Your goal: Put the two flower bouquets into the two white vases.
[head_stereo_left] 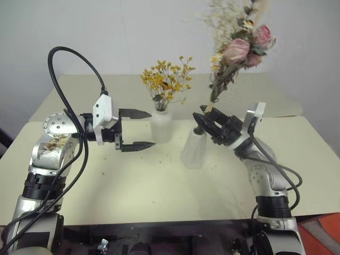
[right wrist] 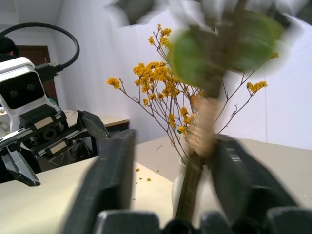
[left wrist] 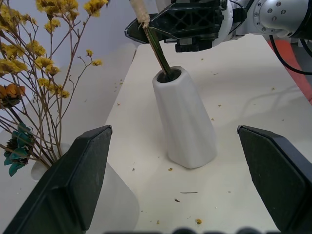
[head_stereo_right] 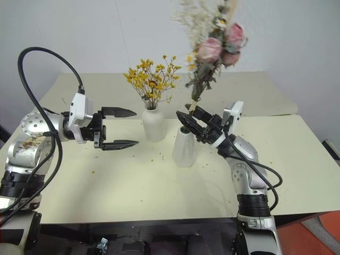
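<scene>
- Bottle-shaped white vase (head_stereo_left: 161, 126): upright on the surface, holding the yellow-orange dried-flower bunch (head_stereo_left: 166, 81), whose sprigs fan out above its neck.
- Tapered cone white vase (left wrist: 185, 120): nearer the front edge, standing upright.
- Pink rose and daisy bouquet (head_stereo_left: 242, 45): stem end inside the cone vase's mouth, stem leaning, blooms high above.

A bare test room or robot lab rather than a home. The pale cream surface (head_stereo_left: 159, 186) stands against a plain white wall (head_stereo_left: 133, 32) with no decoration, a second similar table (head_stereo_left: 95, 87) sits pushed up behind it, and loose black cables (head_stereo_left: 69, 79) run openly along the robot's arms.
</scene>
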Action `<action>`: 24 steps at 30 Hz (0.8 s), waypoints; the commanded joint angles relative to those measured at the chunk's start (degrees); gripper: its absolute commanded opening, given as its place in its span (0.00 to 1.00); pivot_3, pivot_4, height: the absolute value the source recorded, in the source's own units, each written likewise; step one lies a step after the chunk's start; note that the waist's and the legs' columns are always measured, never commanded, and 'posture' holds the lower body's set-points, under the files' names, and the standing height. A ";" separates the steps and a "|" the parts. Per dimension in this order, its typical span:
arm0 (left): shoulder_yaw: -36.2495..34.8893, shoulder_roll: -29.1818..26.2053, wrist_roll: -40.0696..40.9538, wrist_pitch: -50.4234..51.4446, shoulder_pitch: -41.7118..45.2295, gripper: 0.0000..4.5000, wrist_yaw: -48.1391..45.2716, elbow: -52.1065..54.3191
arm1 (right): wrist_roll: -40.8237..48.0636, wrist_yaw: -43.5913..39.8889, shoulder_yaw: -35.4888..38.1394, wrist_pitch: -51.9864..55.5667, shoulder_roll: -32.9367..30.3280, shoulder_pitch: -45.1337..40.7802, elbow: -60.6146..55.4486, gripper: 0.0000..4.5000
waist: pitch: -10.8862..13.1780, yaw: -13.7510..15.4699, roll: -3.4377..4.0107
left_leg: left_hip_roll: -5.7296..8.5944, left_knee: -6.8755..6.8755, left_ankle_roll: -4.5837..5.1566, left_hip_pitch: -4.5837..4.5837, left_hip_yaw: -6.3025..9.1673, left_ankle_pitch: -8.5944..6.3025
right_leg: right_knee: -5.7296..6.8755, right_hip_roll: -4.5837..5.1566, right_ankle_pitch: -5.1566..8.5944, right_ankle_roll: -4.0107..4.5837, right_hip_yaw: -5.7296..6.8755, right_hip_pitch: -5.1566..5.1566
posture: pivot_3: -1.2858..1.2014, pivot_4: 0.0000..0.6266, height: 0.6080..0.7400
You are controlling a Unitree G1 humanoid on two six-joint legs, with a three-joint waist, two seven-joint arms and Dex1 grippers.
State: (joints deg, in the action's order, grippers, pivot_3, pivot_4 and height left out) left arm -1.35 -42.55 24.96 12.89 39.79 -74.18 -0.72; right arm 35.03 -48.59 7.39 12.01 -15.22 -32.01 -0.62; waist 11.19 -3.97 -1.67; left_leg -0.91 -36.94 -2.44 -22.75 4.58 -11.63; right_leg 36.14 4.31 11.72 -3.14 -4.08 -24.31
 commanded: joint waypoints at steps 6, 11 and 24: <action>-1.52 -0.05 0.88 -1.25 0.36 1.00 0.64 1.34 | 1.47 -0.46 0.47 -0.52 -0.39 0.88 -3.49 1.00 | 0.00 0.03 0.00 | 0.00 0.00 0.00 -0.01 0.00 0.00 | -0.02 0.00 0.00 0.00 0.00 0.01 | 0.52 0.24 1.00; -1.42 0.20 0.80 -1.55 0.54 1.00 0.66 1.11 | 1.41 -1.49 0.27 -1.01 -0.76 1.57 -4.50 1.00 | 0.00 0.02 0.00 | 0.00 0.00 0.00 0.00 0.00 0.00 | -0.01 0.00 0.01 -0.02 0.00 0.01 | 0.52 0.24 1.00; -1.32 0.57 0.55 -1.91 0.18 1.00 1.00 1.32 | -11.94 3.41 -3.04 -4.29 -6.35 2.46 -6.19 1.00 | 0.00 0.15 0.00 | 0.01 0.00 0.00 0.00 0.00 0.00 | -0.01 0.01 0.25 -0.40 0.00 0.00 | 0.52 0.24 1.00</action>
State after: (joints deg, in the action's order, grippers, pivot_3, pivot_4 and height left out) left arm -1.33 -41.91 24.88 12.28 39.79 -73.60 -0.76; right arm 24.53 -45.99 3.92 9.74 -20.60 -28.39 -5.02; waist 11.19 -3.82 -1.67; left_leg -0.89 -36.94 -2.44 -22.75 4.57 -11.63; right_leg 36.12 4.33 11.97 -3.55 -4.09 -24.30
